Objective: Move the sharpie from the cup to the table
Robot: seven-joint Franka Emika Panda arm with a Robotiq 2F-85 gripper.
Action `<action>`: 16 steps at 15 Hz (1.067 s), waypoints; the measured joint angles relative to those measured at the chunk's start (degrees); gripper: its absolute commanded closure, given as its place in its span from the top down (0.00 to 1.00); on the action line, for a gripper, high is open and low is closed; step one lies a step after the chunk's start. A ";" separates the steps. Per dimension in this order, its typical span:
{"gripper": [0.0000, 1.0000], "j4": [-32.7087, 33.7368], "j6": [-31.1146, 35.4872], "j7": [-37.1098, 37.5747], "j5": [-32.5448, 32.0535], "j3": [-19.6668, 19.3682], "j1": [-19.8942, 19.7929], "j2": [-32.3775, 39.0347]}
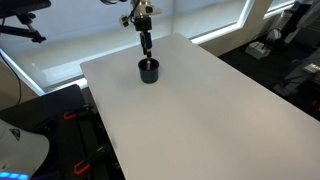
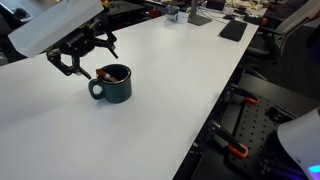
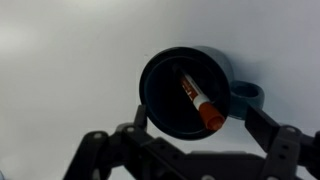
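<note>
Gripper (image 3: 195,128) jaws apart, nothing held, above cup (image 3: 160,75). Wrist view alone shows sharpie (image 3: 197,100) at full length inside cup, between jaws, orange end toward fingers. Exterior views: cup on table (image 2: 190,80), sharpie barely visible in the first, its orange end clear in the second.

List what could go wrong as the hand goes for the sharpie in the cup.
1. The sharpie leans against the cup wall, so a finger of the open hand may strike the rim and tip the cup.
2. It is thin and slanted; a pinch could slip and drop it back inside.
</note>
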 measured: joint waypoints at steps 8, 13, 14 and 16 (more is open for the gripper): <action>0.18 0.00 0.00 0.00 0.04 -0.19 0.03 0.24; 0.33 -0.02 0.00 -0.01 0.04 -0.23 0.03 0.30; 0.33 -0.02 0.00 -0.01 0.04 -0.23 0.03 0.33; 0.46 -0.02 0.00 -0.05 0.04 -0.23 0.03 0.37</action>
